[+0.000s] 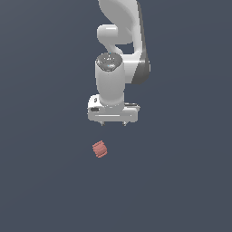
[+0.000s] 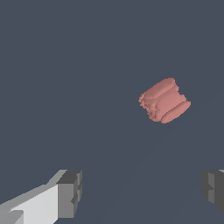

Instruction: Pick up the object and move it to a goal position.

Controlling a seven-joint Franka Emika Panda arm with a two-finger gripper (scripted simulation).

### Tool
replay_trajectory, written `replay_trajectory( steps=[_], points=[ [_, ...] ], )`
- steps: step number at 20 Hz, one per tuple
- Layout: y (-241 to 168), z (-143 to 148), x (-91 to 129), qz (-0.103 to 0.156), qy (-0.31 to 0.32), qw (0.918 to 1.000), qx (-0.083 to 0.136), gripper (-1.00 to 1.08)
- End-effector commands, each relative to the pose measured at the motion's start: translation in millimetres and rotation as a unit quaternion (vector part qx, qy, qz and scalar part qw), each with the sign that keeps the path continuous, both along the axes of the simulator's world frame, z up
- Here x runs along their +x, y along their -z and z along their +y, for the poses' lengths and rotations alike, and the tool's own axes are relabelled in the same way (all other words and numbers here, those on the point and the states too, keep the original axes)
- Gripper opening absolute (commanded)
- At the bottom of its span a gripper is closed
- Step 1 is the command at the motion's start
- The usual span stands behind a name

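Observation:
The object point(image 1: 99, 149) is a small salmon-red stubby cylinder with ribbed sides, lying on its side on the dark grey floor. In the wrist view the object point(image 2: 165, 100) shows apart from both fingers. My white gripper point(image 1: 113, 123) hangs above it and slightly toward the exterior view's right, with only short fingertips showing under the hand. The gripper point(image 2: 142, 194) is open, its two dark grey fingertips point(image 2: 70, 192) spread wide with nothing between them. The gripper does not touch the object.
A plain dark grey floor point(image 1: 181, 181) fills both views. The white arm point(image 1: 122, 41) rises behind the hand toward the top of the exterior view.

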State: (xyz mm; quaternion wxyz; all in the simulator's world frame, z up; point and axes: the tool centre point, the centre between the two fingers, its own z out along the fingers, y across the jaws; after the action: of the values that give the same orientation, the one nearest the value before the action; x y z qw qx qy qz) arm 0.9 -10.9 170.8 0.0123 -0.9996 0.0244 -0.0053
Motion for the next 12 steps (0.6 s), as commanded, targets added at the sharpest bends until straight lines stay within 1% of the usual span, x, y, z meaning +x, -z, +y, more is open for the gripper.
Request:
replay_trajectory(
  steps=[1, 4, 9, 12],
  points=[
    [0.0, 0.0, 0.0, 0.0, 0.0, 1.0, 0.0, 1.0],
    [-1.3, -1.9, -0.8, 0.0, -0.001, 1.0, -0.003, 1.0],
    [-6.6, -9.5, -4.0, 0.0, -0.006, 0.9999, -0.014, 1.0],
    [-6.9, -9.9, -4.2, 0.0, -0.006, 0.9999, -0.015, 1.0]
  ],
)
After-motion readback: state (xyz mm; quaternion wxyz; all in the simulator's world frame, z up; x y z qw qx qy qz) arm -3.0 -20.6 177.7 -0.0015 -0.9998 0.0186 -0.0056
